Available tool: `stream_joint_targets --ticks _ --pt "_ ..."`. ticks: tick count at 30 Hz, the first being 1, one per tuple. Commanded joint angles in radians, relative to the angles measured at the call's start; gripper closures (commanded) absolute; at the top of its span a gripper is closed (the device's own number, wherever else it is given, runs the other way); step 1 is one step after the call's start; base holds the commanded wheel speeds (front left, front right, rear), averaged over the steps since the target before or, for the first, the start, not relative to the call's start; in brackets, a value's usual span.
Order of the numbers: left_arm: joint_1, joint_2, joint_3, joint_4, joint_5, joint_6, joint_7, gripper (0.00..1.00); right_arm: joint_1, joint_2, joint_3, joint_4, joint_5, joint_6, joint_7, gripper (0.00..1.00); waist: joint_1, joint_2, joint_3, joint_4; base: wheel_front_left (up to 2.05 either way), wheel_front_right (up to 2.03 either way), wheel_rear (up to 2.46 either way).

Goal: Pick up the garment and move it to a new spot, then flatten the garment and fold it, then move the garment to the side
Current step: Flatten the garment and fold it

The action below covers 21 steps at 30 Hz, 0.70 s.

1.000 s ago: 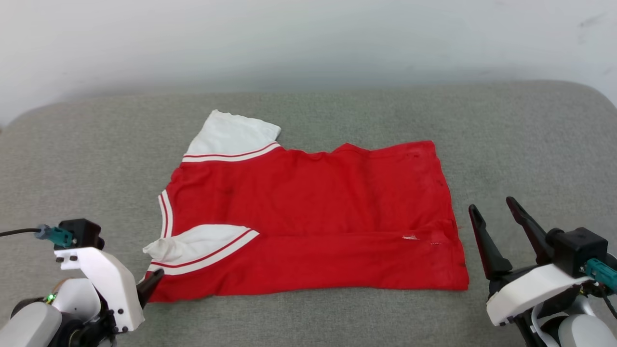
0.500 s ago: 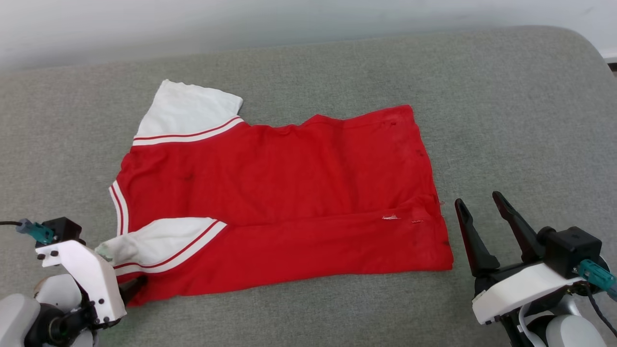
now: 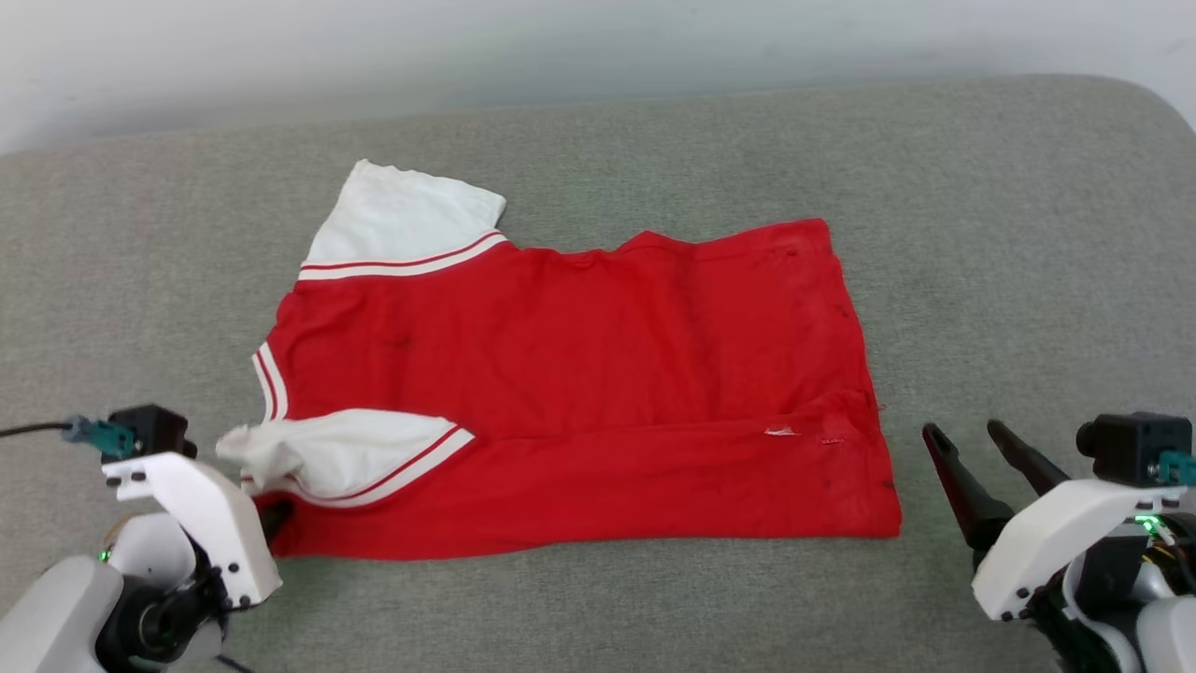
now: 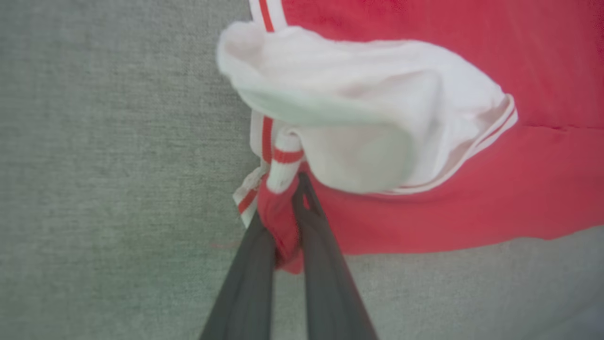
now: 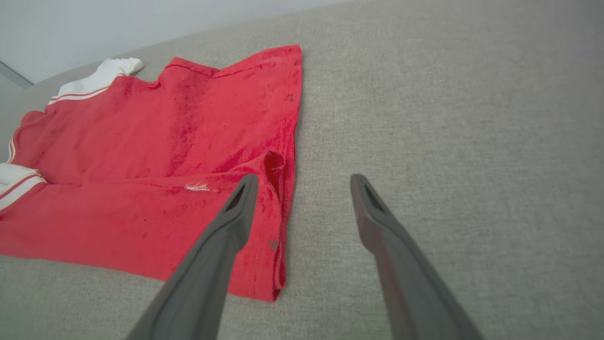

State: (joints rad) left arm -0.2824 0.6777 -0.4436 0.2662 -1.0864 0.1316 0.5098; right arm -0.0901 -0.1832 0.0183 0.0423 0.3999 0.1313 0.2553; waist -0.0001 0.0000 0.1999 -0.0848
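Note:
The garment (image 3: pixel 598 374), a red T-shirt with white sleeves and striped trim, lies spread on the grey cushion with its near long edge folded over; its print is hidden. My left gripper (image 3: pixel 273 517) sits at its near left corner. In the left wrist view that left gripper (image 4: pixel 289 189) is shut on a bunch of the garment (image 4: pixel 424 189), red cloth and striped trim, under the white sleeve (image 4: pixel 377 123). My right gripper (image 3: pixel 967 439) stands open just right of the hem, apart from it. In the right wrist view the right gripper (image 5: pixel 304 182) is open beside the garment (image 5: pixel 141 156).
A grey fabric cushion (image 3: pixel 1009 243) carries everything, with bare surface to the right, left and front of the shirt. A pale wall (image 3: pixel 598 37) rises behind it. The cushion's rounded corner (image 3: pixel 1159 103) shows at the far right.
The head camera shifted, so the whole picture moved. The near white sleeve bunched up toward the left gripper. The right gripper sits lower and further right in the view.

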Motion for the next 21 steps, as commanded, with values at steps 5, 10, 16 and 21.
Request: stream_joint_targets --ticks 5,10,16,21 --pt "-0.033 0.014 0.002 -0.077 0.048 0.020 -0.044 1.00 -0.042 -0.039 -0.023 0.021 0.041 -0.001 0.300 0.00 0.0001 0.0000 -0.005 0.038 0.00 0.00 0.00" --pt "-0.041 0.012 -0.005 -0.160 0.080 0.045 -0.063 1.00 -0.088 -0.032 -0.013 0.033 0.038 -0.001 0.478 0.00 0.0001 0.0000 0.020 0.069 0.00 0.00 0.00" --pt "-0.046 -0.002 -0.021 -0.222 0.095 0.053 -0.067 1.00 -0.147 0.004 0.020 0.124 0.049 -0.001 0.525 0.00 0.0001 0.0000 0.059 0.102 0.00 0.00 0.00" --pt "-0.048 -0.017 -0.034 -0.234 0.095 0.048 -0.065 1.00 -0.172 0.030 0.071 0.259 0.083 -0.001 0.544 0.07 0.0001 0.0000 0.080 0.119 0.00 0.00 0.00"
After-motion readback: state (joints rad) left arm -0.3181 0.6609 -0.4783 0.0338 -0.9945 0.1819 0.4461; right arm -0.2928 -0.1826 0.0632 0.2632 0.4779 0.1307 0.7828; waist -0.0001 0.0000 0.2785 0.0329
